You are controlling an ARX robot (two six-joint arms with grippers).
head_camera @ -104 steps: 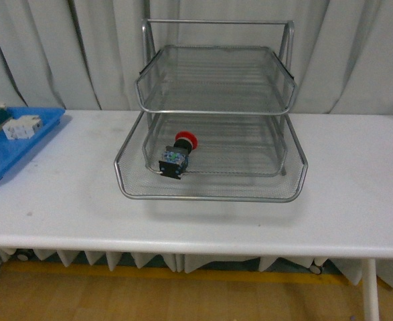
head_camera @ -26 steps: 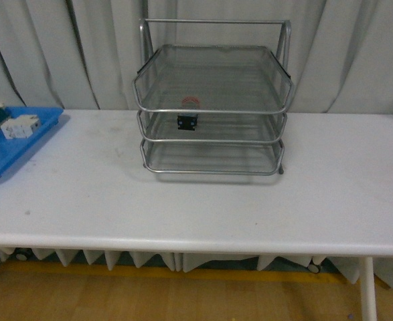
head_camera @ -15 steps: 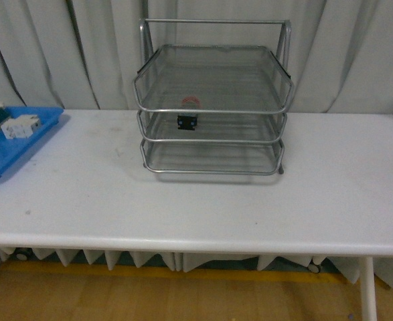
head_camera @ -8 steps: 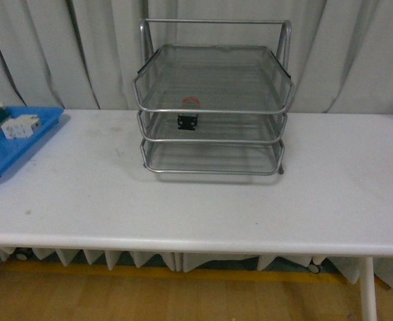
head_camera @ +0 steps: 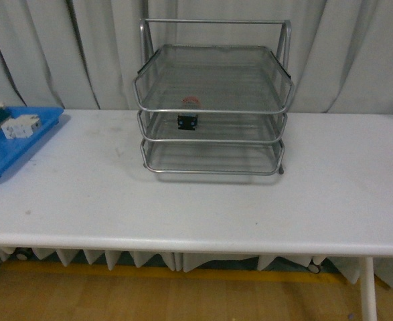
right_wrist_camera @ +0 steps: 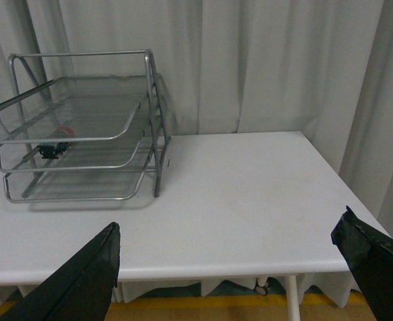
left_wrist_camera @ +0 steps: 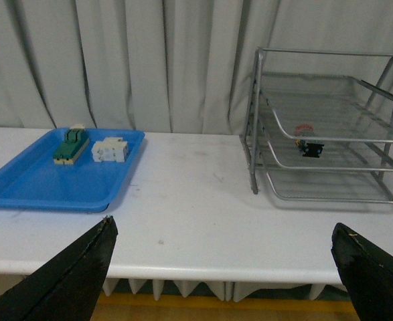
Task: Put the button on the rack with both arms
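Note:
The silver wire-mesh rack (head_camera: 213, 110) stands at the back middle of the white table, its three tiers pushed in. The button (head_camera: 188, 118), red cap behind a black body, lies on the middle tier at the left. It also shows in the left wrist view (left_wrist_camera: 310, 146) and the right wrist view (right_wrist_camera: 52, 148), inside the rack (left_wrist_camera: 330, 147) (right_wrist_camera: 75, 127). My left gripper (left_wrist_camera: 226, 257) is open and empty, back at the table's front edge. My right gripper (right_wrist_camera: 229, 261) is open and empty at the front edge too. Neither arm shows in the front view.
A flat blue plastic tray (head_camera: 2, 157) (left_wrist_camera: 42, 184) lies at the table's left end with a green-and-beige block (left_wrist_camera: 71, 144) and a white block (left_wrist_camera: 111, 149) on it. Grey curtains hang behind. The table's right end (right_wrist_camera: 330, 174) shows in the right wrist view.
Since 6.8 s ago the rack's middle tier, then pulled out with the button on it, is pushed in and the button sits inside. Nothing has moved in the last 1.7 s.

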